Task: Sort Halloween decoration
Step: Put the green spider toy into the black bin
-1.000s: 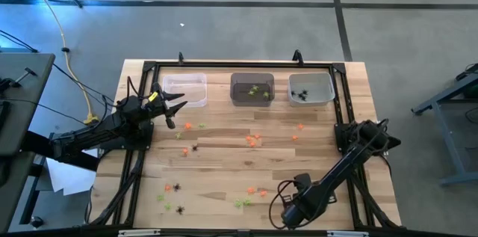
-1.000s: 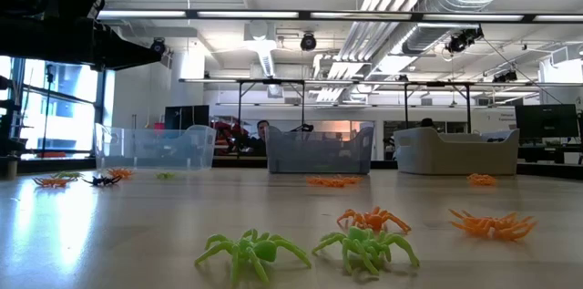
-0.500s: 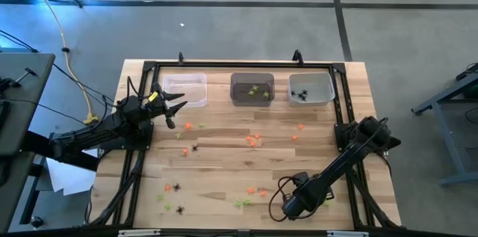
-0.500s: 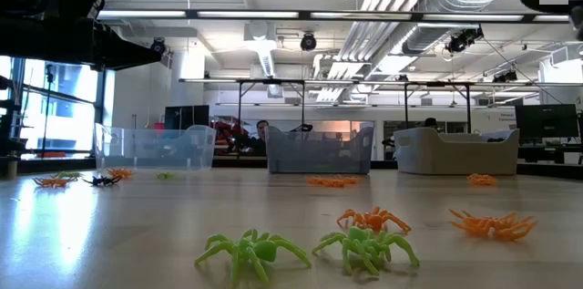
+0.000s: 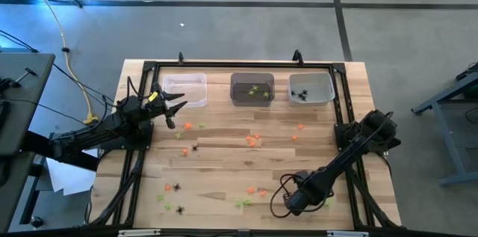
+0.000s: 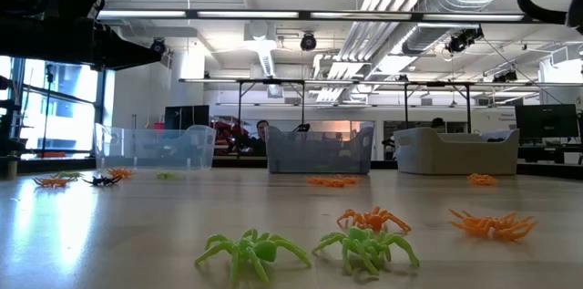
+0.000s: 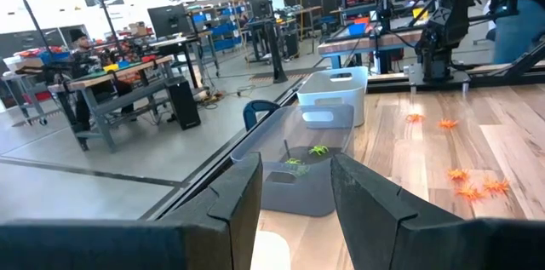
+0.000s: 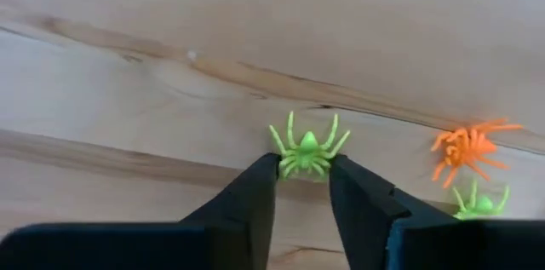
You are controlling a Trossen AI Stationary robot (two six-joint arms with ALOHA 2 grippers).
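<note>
Closing on a green spider is the step in hand for the right claw, low over the near edge of the tabletop. To do it well, I judge, the fingers should stay centred on the body, not the thin legs, and meet it squarely, since so small and light a trinket could easily flick aside or slip out. This claw is partly open, its two tips flanking the spider's rear and apparently just touching its legs; it is not yet clenched on it, and I cannot tell whether it bears any weight. An orange spider and another green one lie near and should be left alone. Once held, the spider probably belongs in the middle bin, where other green ones lie. The left claw waits by the clear bin, fingers parted and holding nothing. Other trinkets lie scattered across the tabletop.
</note>
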